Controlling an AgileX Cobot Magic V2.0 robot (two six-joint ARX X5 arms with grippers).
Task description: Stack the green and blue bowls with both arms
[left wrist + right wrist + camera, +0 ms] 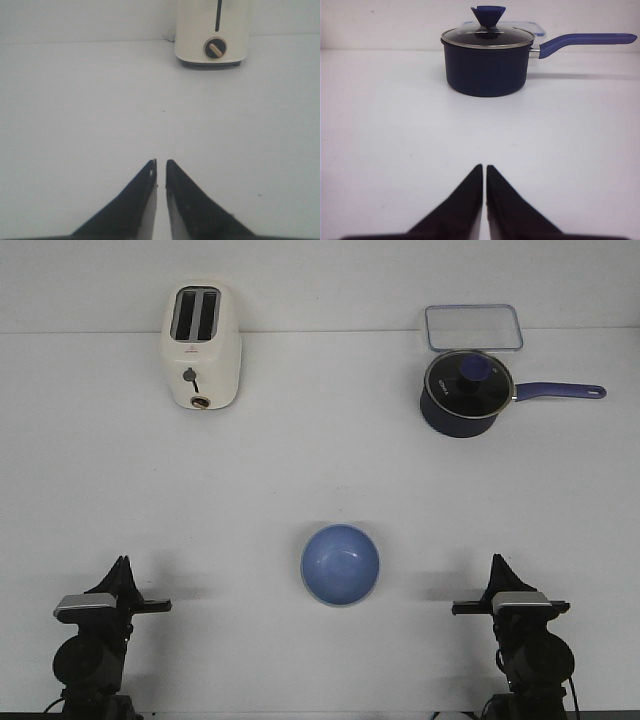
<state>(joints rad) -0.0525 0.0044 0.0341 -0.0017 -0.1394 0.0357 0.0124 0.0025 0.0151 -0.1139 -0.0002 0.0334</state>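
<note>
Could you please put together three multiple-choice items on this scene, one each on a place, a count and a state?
1. Where is the blue bowl?
A. between the two grippers
B. beside the toaster
C. on the saucepan

2. How many bowls show?
A. none
B. one
C. two

3. How is the saucepan?
A. lidded
B. open
C. tipped over

Answers:
1 A, it sits between the left gripper and right gripper.
2 B, only the blue one is visible; no green one.
3 A, a glass lid covers it.

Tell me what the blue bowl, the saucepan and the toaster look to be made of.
Blue bowl: matte, no glare, likely plastic or ceramic. Saucepan: dark navy coated metal probably, with a see-through glass lid rimmed in shiny metal. Toaster: cream shell with soft sheen, plastic or painted metal.
</note>
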